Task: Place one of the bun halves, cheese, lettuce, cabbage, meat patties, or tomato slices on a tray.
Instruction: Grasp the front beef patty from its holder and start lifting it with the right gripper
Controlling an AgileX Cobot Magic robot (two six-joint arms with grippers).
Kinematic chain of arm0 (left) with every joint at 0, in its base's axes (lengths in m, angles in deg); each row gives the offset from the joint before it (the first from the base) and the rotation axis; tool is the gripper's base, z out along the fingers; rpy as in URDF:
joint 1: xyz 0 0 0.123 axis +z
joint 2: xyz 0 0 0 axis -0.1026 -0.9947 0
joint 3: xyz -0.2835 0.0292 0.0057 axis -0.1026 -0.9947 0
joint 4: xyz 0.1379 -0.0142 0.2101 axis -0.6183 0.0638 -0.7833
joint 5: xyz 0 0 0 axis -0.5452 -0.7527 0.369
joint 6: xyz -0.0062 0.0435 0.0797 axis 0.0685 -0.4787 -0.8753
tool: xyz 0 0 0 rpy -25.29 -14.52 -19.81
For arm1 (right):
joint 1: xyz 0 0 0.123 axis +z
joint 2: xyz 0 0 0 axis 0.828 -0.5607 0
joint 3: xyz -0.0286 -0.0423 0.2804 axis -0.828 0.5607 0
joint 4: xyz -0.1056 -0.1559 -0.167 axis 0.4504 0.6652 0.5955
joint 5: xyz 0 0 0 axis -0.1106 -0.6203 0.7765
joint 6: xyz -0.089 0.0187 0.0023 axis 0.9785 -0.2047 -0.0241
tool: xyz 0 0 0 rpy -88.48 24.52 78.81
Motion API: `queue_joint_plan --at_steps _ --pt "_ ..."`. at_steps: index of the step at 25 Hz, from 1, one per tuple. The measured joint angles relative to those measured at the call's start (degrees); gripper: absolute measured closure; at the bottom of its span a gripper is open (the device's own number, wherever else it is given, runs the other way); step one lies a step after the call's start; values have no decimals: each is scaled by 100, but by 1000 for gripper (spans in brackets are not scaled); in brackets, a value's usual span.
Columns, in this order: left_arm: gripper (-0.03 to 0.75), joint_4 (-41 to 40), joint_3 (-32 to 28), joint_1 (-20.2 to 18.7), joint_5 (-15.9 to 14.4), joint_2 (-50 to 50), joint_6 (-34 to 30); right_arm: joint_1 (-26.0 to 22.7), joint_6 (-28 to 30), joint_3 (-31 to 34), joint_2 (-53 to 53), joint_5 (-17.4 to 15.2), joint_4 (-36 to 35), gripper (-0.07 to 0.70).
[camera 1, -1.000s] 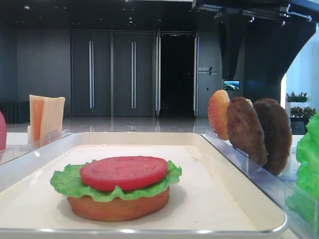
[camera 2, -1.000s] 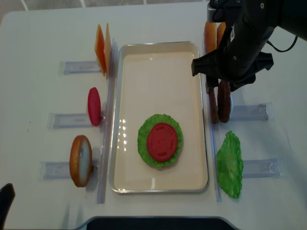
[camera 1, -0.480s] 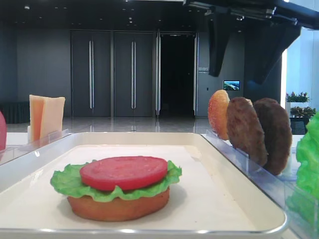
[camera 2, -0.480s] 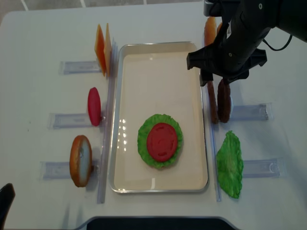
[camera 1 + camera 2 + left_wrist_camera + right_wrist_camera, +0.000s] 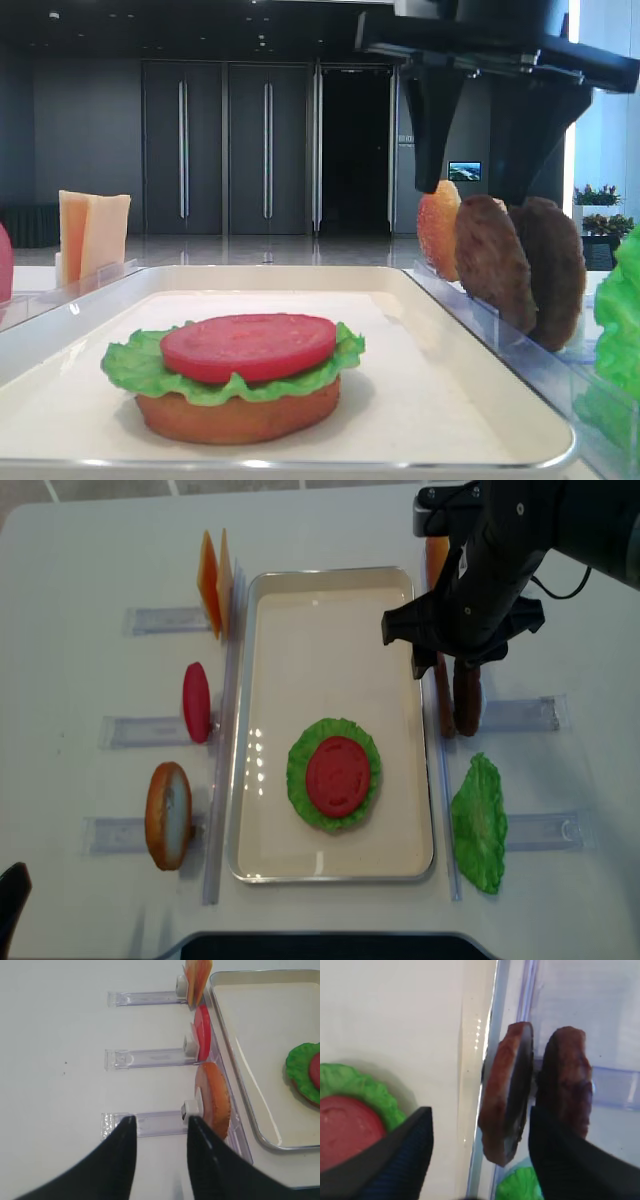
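The tray [image 5: 250, 730] is lying lengthwise down the middle of the table [image 5: 80, 560], with clear racks [image 5: 150, 730] flanking it on both sides. On the tray's near half a stack is sitting: a bun half [image 5: 238, 418] at the bottom, lettuce [image 5: 300, 780] over it, and a tomato slice [image 5: 338, 775] on top.

The right gripper [image 5: 445, 665] is hanging over the tray's right rim, above the rack where two patties [image 5: 506, 1105] are standing on edge side by side. Its fingers [image 5: 395, 1160] are standing spread apart and gripping nothing; in the wrist view the nearer patty is showing in the gap between them and the darker patty [image 5: 566, 1085] is standing just beyond it. A bun half [image 5: 438, 228] is standing upright behind the patties, and a loose lettuce leaf [image 5: 480, 825] is lying in the rack nearer the front.

The left gripper [image 5: 157, 1125] is hovering open and empty, off to the near left of the left racks, where another bun half [image 5: 168, 815], a tomato slice [image 5: 196, 702] and cheese slices [image 5: 213, 582] are standing on edge.
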Motion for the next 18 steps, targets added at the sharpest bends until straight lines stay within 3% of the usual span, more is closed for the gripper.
queue_joint_plan --at_steps 9,18 --pt "450 0 0 0 0 0 0 0 56 0 -74 91 84 204" --pt "451 0 0 0 0 0 0 0 87 0 -74 91 107 254"
